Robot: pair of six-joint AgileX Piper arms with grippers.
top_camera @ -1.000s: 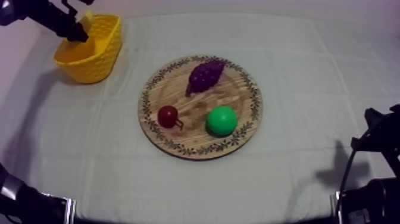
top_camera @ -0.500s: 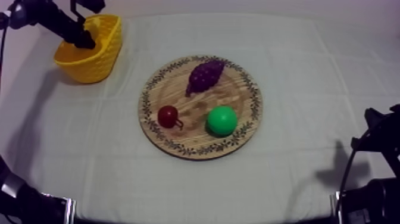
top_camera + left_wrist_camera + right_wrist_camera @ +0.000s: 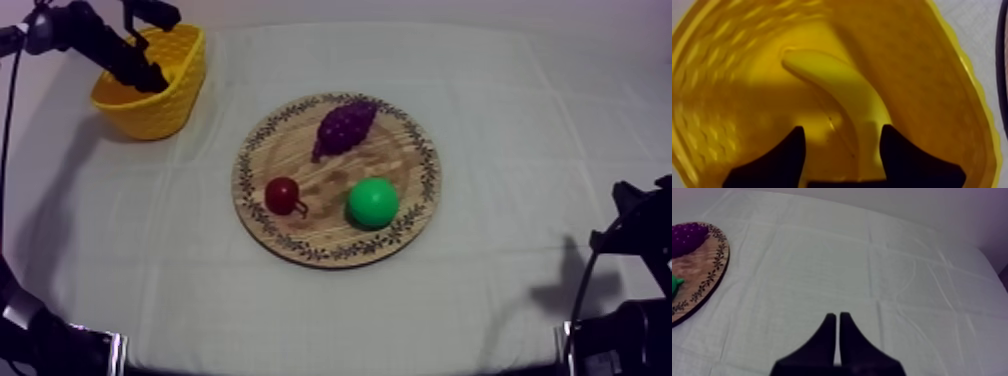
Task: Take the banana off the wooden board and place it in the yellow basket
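Observation:
The banana (image 3: 837, 80) lies inside the yellow basket (image 3: 727, 85), curving up from between my left gripper's fingers. My left gripper (image 3: 842, 132) is open: one finger is close beside the banana's end, the other stands clear of it. Seen from above, the left gripper (image 3: 150, 78) is down inside the basket (image 3: 160, 110) at the table's far left. The round wooden board (image 3: 300, 150) in the middle carries a bunch of grapes (image 3: 345, 125), a small red fruit (image 3: 283, 193) and a green pear (image 3: 373, 203). My right gripper (image 3: 838, 319) is shut on nothing, over bare cloth.
The board's patterned rim (image 3: 714, 268) with the grapes (image 3: 687, 238) lies off to one side of my right gripper. My right arm (image 3: 630, 230) rests at the table's right edge. Open cloth surrounds the board.
My left gripper has moved slightly right and lower into the basket. The banana, earlier held at the rim, now lies inside. The right arm has not moved.

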